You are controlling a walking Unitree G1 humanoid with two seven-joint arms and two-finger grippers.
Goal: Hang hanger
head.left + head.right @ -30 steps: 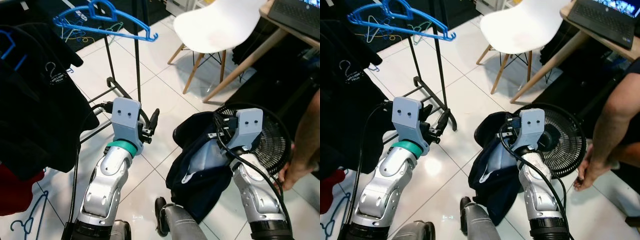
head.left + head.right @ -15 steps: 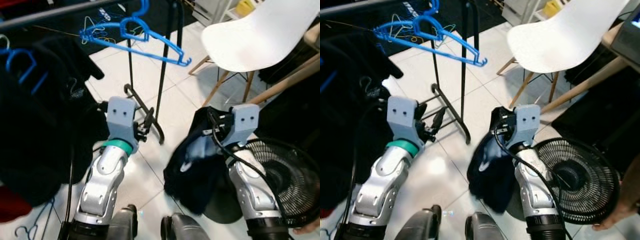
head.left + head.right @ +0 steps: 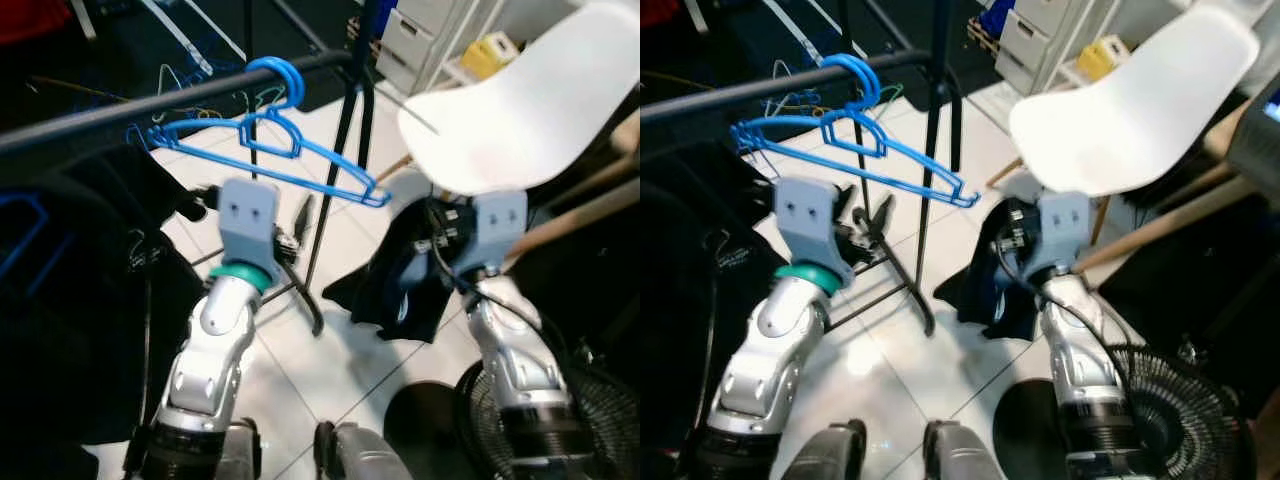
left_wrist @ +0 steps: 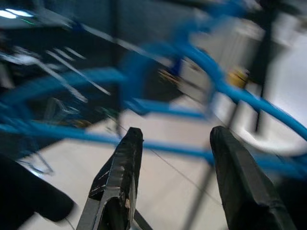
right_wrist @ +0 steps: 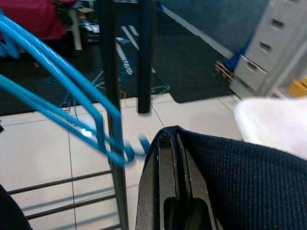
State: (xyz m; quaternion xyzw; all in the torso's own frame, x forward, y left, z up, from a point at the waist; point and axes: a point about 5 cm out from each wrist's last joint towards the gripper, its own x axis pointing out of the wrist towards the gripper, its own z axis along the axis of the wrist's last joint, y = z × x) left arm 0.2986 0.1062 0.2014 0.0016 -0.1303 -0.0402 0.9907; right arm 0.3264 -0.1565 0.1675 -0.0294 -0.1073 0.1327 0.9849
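While the blue hanger (image 3: 262, 152) hangs on the rail (image 3: 120, 117), the left hand (image 4: 172, 179) gapes empty and the right hand (image 5: 173, 187) pinches dark cloth (image 3: 405, 285).

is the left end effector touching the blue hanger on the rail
Apart. The left wrist view shows the left end effector open, with the blue hanger lying beyond its fingertips.

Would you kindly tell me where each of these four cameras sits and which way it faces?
Left eye view: on the head, looking forward and down at the blue hanger on the rack rail; both silver arms show.
Right eye view: beside it, same scene, with the white chair.
Left wrist view: on the left wrist, along the open left end effector toward the hanger.
Right wrist view: on the right wrist, along the right end effector, shut on the dark garment.
Both wrist views share the blue hanger.
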